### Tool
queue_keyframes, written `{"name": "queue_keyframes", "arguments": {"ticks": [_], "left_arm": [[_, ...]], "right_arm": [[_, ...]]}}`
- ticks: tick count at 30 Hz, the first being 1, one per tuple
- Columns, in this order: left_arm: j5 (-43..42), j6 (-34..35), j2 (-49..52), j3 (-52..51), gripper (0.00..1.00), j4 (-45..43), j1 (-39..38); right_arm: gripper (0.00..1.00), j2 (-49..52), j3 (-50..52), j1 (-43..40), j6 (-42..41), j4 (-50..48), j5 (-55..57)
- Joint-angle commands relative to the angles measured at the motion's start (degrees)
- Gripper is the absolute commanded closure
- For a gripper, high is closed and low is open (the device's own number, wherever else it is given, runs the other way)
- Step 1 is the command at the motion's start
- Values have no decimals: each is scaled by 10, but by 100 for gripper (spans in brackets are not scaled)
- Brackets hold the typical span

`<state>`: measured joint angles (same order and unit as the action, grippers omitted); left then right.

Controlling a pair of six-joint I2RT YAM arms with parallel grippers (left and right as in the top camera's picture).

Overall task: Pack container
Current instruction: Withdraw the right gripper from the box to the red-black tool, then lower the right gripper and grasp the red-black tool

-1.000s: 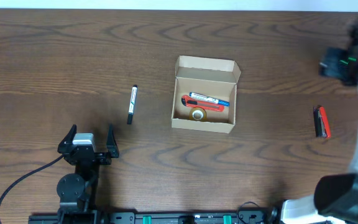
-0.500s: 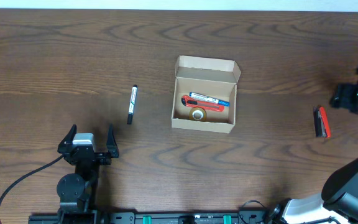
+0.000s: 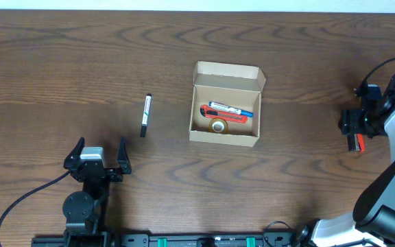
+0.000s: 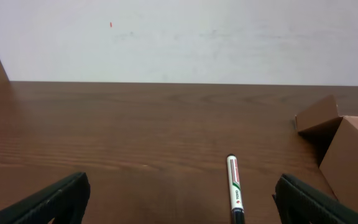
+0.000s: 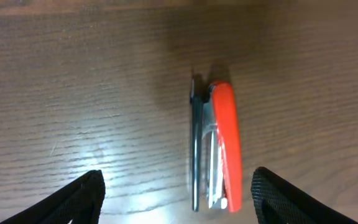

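The tan cardboard container [image 3: 225,110] stands open at the table's middle, flap lid up at the back; its corner shows in the left wrist view [image 4: 347,155]. Inside lie a red cutter [image 3: 221,115], a white-and-blue pen [image 3: 230,108] and a small tape roll [image 3: 218,126]. A black-and-white marker [image 3: 145,114] lies left of the box; it also shows in the left wrist view [image 4: 234,190], between the open fingers. My left gripper [image 3: 100,152] is open and empty near the front left. My right gripper [image 3: 354,125] is open above a red stapler [image 5: 218,148] at the far right.
A black cable [image 3: 19,202] runs from the left gripper's wrist toward the front left edge. A white wall [image 4: 179,37] stands beyond the table's far edge. Bare wood lies between the box and the stapler.
My right arm has swung from the far right corner down and inward over the red stapler. The left arm, the box and the marker have not moved.
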<state>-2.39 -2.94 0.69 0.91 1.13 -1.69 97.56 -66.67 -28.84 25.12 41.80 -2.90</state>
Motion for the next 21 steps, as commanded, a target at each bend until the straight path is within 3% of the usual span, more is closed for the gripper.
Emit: {"name": "queue_keyframes", "arguments": {"ticks": [1,21], "left_arm": [[9,4,-4,-6,5,32,2],[14,4,-4,-6,5,32,2]], "right_arm": [[24,-2,2,0,39,-9,-6],[28,40,8,-39,37,-30,-3]]}}
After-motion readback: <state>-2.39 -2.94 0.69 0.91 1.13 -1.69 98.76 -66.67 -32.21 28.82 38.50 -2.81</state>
